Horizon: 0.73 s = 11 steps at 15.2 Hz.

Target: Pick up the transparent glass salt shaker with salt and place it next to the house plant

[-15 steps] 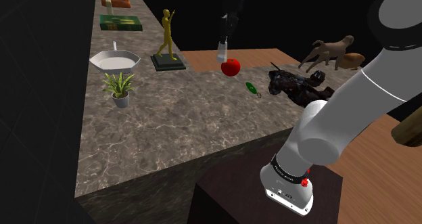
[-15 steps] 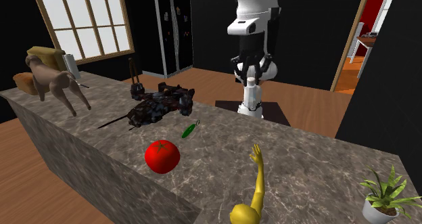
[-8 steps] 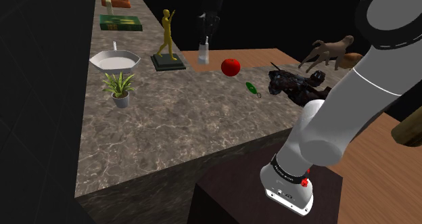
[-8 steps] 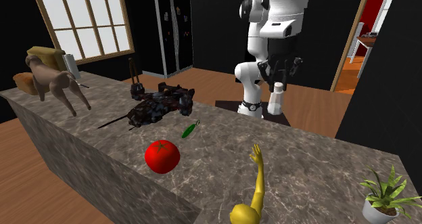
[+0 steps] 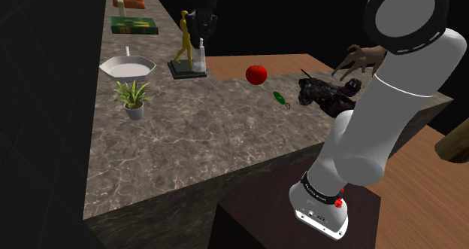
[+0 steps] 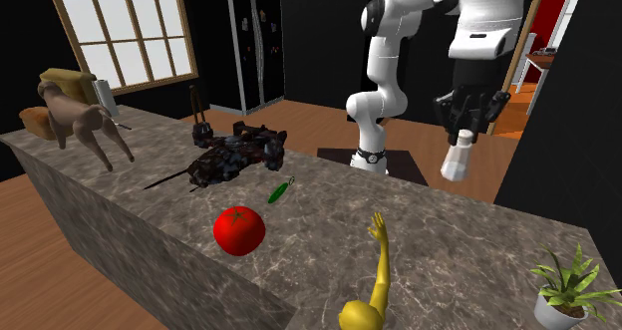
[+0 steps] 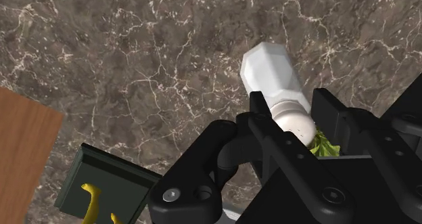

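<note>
Currently mid-carry, judged | gripper clamped on salt shaker, aloft over bench near gold statuette | pickup done | left: reach house plant, set down beside it, release

White shaker, black hand, white-veined brown counter

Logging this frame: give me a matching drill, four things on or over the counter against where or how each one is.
Things:
1. salt shaker
2. tomato
3. potted plant
4. gold figurine

States:
A. stands on a dark square base
B. red, resting on the marble counter
C. clasped in the gripper, up off the counter
D. sits beside the white bowl

Pairs: 1-C, 2-B, 3-D, 4-A
</note>
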Available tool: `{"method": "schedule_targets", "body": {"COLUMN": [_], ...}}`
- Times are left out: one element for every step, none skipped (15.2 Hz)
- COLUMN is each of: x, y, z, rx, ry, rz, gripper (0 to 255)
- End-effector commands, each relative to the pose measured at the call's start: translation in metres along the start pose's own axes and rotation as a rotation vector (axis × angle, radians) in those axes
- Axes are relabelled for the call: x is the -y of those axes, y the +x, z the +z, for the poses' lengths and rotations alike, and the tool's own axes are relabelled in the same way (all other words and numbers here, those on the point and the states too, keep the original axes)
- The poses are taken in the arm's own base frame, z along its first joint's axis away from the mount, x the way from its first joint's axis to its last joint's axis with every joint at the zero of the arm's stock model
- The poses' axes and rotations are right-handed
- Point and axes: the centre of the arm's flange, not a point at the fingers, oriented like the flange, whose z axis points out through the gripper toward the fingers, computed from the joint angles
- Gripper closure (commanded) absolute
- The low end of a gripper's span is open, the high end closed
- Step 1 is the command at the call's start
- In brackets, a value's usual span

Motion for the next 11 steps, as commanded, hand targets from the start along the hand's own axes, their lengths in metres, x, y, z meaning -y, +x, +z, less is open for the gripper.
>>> {"method": "schedule_targets", "body": {"x": [0.023, 0.033, 0.044, 0.055, 0.055, 0.054, 0.054, 0.053, 0.053, 0.052, 0.052], "y": [0.016, 0.023, 0.031, 0.038, 0.039, 0.039, 0.039, 0.039, 0.039, 0.039, 0.039], "z": [0.004, 0.005, 0.005, 0.006, 0.012, 0.017, 0.022, 0.027, 0.033, 0.038, 0.043], "rx": [-0.001, -0.001, -0.001, -0.001, -0.001, -0.001, -0.001, -0.001, -0.001, -0.001, -0.001], "ry": [0.000, 0.000, 0.000, 0.000, 0.000, 0.000, 0.000, 0.000, 0.000, 0.000, 0.000], "rz": [0.001, 0.001, 0.001, 0.001, 0.001, 0.001, 0.001, 0.001, 0.001, 0.001, 0.001], "gripper": [255, 255, 255, 255, 255, 255, 255, 255, 255, 255, 255]}}
